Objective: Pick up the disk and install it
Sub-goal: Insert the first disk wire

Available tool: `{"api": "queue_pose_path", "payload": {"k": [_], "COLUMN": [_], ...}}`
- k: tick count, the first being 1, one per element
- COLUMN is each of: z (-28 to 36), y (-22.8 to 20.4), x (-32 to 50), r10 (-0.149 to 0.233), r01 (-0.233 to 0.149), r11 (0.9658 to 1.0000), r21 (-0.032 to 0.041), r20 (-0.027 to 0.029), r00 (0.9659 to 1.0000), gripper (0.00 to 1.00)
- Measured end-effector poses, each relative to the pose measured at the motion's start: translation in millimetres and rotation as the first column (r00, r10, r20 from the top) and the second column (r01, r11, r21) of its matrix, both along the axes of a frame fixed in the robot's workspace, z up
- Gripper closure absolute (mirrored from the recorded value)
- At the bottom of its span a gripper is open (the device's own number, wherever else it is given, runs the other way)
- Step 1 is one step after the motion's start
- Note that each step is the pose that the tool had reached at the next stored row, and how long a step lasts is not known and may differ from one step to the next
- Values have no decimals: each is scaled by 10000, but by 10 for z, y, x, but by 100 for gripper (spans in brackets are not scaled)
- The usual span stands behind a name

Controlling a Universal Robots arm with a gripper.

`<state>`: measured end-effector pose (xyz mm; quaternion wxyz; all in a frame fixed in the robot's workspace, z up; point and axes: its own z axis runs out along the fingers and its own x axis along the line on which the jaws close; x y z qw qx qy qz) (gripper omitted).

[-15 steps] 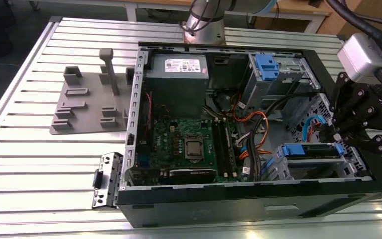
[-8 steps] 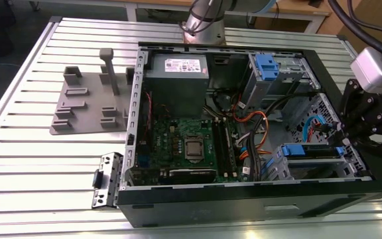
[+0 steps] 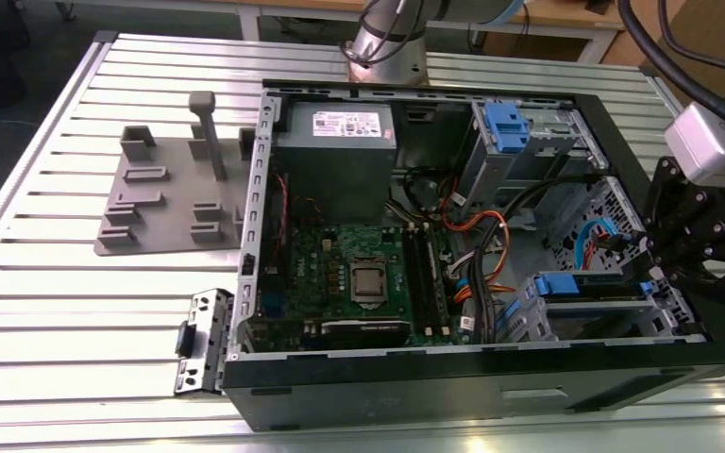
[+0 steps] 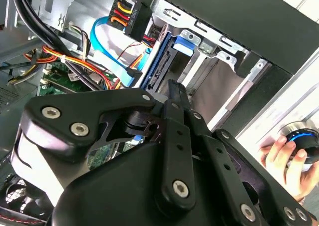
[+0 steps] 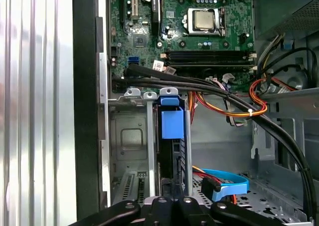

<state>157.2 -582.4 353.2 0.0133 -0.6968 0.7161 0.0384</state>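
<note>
- Disk (image 3: 585, 284) sits in the metal drive cage (image 3: 615, 316) at the exterior view's right, near corner of the open computer case (image 3: 489, 377). Its blue carrier tab (image 5: 172, 122) stands level with the cage rails in the first wrist view. I judge it seated or nearly so.
- Gripper (image 3: 702, 241) hangs over the case's right wall, fingertips at the end of that cage. In the second wrist view its black fingers (image 4: 178, 99) lie closed together, tips at or just off the disk's edge, with nothing clamped between them.
- Left to do, as I judge it: confirm the carrier is fully latched. Whether the blue data cable (image 5: 227, 181) is plugged into the drive, I cannot tell.
- Room: tight. The cage rails flank the disk on both sides, and the case wall is close below the gripper.
- Black and orange wire bundles (image 5: 234, 104) cross just beyond the cage top, towards the motherboard (image 3: 350, 278).
- A hand (image 4: 285, 161) rests on a round control outside the case.
- Second empty bay with blue latch (image 3: 504, 123) sits at the far right.
</note>
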Motion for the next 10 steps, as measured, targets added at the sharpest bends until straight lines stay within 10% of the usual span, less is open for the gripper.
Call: {"api": "queue_pose_path", "payload": {"k": [10], "z": [-2], "y": [0], "x": [51], "r10": [0], "r01": [0], "r11": [10000], "r21": [-25], "r20": [-8], "r00": [10000], "gripper": [90]}}
